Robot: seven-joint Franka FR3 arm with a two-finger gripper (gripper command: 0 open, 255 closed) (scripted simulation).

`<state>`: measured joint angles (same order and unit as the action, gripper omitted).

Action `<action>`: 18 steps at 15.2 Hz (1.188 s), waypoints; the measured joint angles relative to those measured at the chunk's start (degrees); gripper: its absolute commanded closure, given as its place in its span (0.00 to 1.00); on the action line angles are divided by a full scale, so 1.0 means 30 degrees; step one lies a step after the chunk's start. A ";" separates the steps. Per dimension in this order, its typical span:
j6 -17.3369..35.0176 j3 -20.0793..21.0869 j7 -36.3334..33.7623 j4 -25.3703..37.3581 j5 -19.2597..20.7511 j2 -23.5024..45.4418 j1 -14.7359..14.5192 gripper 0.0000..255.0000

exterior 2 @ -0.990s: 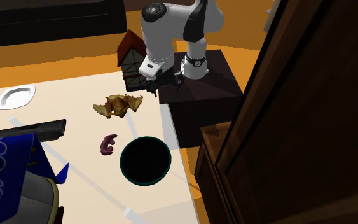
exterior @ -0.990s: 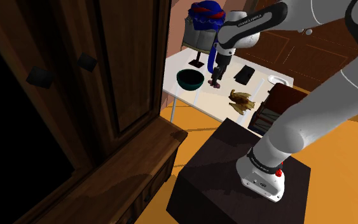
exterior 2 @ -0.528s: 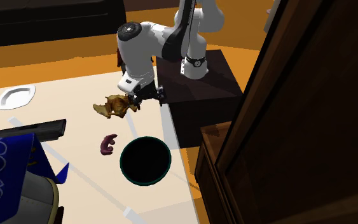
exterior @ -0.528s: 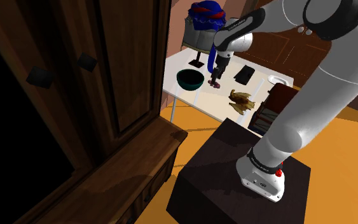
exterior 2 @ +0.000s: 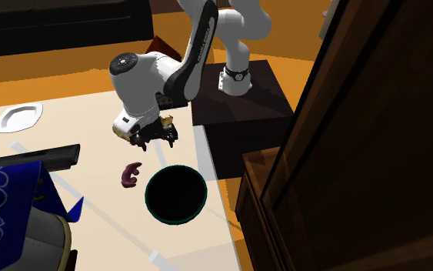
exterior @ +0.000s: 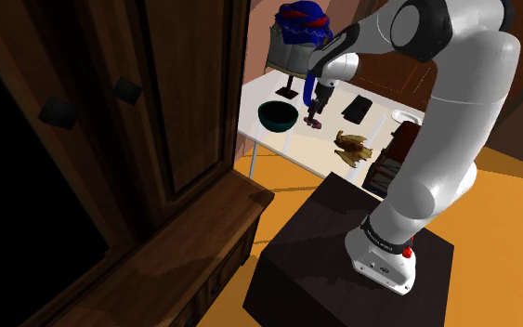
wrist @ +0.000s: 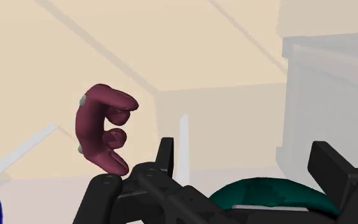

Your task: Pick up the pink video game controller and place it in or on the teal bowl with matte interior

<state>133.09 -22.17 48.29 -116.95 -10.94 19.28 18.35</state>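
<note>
The dark pink controller [exterior 2: 131, 175] lies on the pale table [exterior 2: 68, 208], just off the second exterior view's left of the teal bowl [exterior 2: 176, 195], whose inside looks black. My gripper [exterior 2: 155, 142] hangs open above the table, a little up and to the right of the controller in that view and clear of it. In the shoulder view the gripper [exterior: 311, 104] hovers over the controller [exterior: 315, 121], with the bowl [exterior: 277, 115] to its left. From the wrist, the controller [wrist: 102, 127] lies ahead of one finger and outside the open gripper [wrist: 246, 159]; the bowl [wrist: 273, 194] sits close under the hand.
A brown crumpled object [exterior: 352, 147] lies near the table's front edge. A black flat device [exterior: 356, 108] and a white plate [exterior: 405, 117] are farther back. A blue-topped object [exterior: 296, 32] stands at the far corner. A tall wooden cabinet [exterior: 111, 139] flanks the table.
The arm has swung out from over the stand, across the brown object, to a spot near the controller and bowl. The fingers have stayed open; nothing on the table has moved.
</note>
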 measured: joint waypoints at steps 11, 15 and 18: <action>0.0701 0.0946 0.1986 0.5168 -0.2440 0.5522 0.2570 0.00; 0.1294 0.1199 0.2151 0.5307 -0.2733 0.6276 0.2732 0.00; 0.1351 0.1231 0.2162 0.5384 -0.2769 0.6397 0.2759 0.00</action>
<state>137.14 -18.47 54.78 -100.80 -19.25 38.47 26.63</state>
